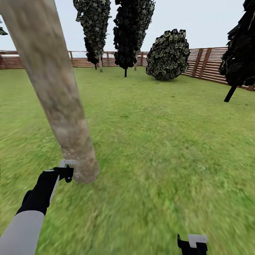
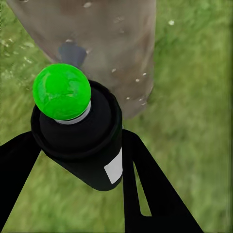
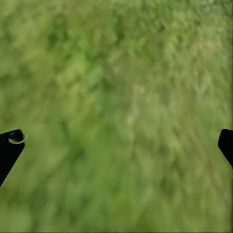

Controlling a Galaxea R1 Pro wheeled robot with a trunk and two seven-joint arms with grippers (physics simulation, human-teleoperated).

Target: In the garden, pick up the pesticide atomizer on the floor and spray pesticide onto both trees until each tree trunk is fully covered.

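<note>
A thick, pale mottled tree trunk (image 1: 60,99) leans up from the lawn at the left. My left gripper (image 1: 66,170) sits just beside its base, shut on the pesticide atomizer (image 2: 82,141), a black body whose round tip (image 2: 61,91) shows bright green. The tip points at the trunk (image 2: 97,43). Tiny whitish specks of pesticide (image 1: 75,156) dot the trunk's lower part and float near it (image 2: 138,77). My right gripper (image 1: 193,244) hangs low at the bottom right, open over bare grass, with its fingertips (image 3: 10,145) far apart.
A brown slat fence (image 1: 209,63) rings the green lawn. Two slim dark trees (image 1: 129,35) stand at the back, with a round bush (image 1: 168,55) to their right. Another dark tree (image 1: 241,53) leans at the right edge. Open grass stretches ahead and to the right.
</note>
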